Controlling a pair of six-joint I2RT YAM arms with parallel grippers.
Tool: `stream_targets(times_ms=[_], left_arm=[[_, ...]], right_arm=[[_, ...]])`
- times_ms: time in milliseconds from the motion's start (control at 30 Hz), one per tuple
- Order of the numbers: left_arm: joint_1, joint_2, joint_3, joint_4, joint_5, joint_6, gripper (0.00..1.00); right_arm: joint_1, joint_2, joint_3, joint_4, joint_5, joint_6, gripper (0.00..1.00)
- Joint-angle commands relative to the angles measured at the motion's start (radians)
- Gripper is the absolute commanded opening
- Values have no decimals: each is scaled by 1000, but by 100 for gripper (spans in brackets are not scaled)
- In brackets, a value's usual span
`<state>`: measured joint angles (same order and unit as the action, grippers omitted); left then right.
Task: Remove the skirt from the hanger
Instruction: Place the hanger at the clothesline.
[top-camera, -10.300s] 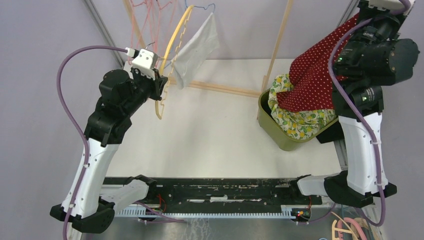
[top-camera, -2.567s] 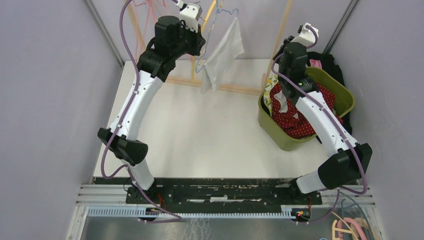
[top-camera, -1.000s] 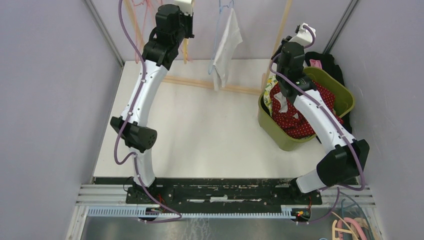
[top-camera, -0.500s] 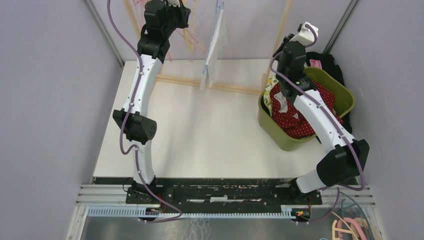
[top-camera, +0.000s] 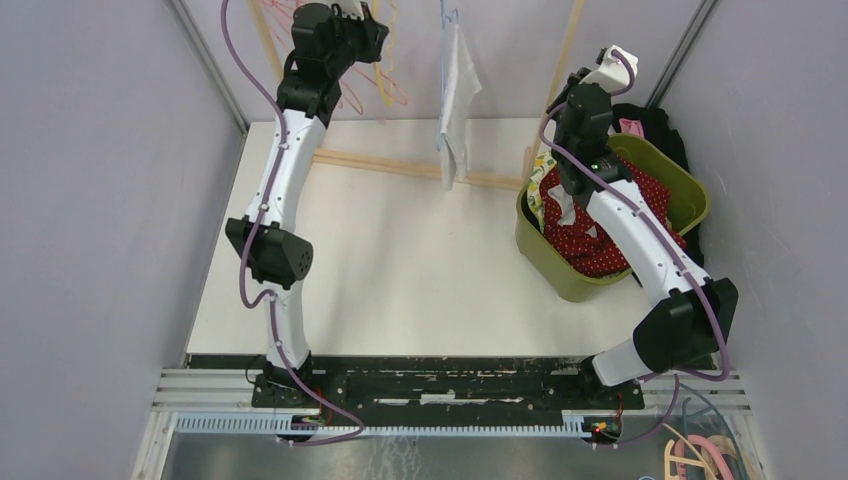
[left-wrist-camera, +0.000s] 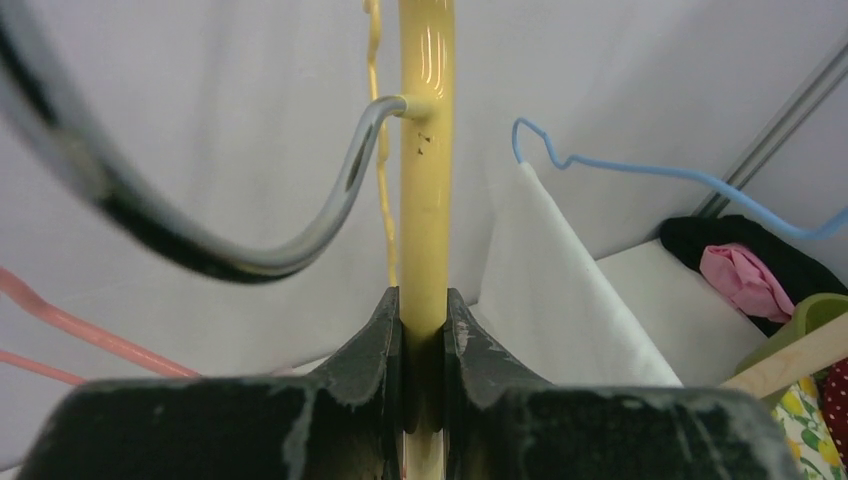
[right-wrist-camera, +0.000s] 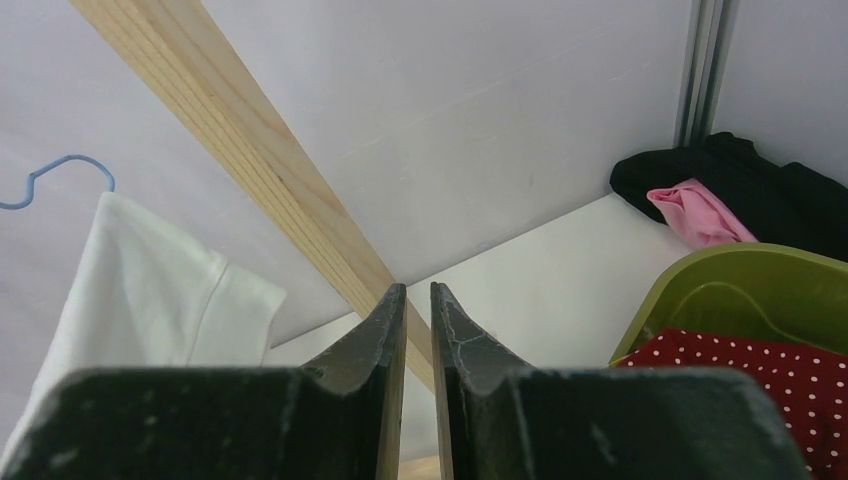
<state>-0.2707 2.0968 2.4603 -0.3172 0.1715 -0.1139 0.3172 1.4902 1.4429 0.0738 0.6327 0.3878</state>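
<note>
An olive bin (top-camera: 563, 281) stands on the white table (top-camera: 400, 250), a black cloth (right-wrist-camera: 770, 185) and pink cloth (right-wrist-camera: 700, 214) behind.

Bright, even light w/ soft shadows; glare on yellow hanger (left-wrist-camera: 425, 150), hook (left-wrist-camera: 250, 265) blurred.

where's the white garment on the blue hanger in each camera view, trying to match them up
Top external: white garment hangs at top centre.
Left wrist: white garment right of centre, lower half.
Right wrist: white garment in the lower left.
Shared landmark: green bin, right of the garment in every view.
</note>
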Motion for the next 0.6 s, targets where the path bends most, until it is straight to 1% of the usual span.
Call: stream_targets(times_ms=[0,167,433,567], left_arm=[[-2,-77,-56,-97,46,-9,3],[-1,-134,-93,-150,23,29,3],[-1,-181,-86,-199,19,44,3],[-1,-211,-105,-197,125,78,3]], right_arm=[[-6,-20,0,45,0,14,20],[-6,-27,7,19,-36,5,20],[-5,-52,5,-17,-53,24,20],[-4,-56,9,-15,-74,20,20]])
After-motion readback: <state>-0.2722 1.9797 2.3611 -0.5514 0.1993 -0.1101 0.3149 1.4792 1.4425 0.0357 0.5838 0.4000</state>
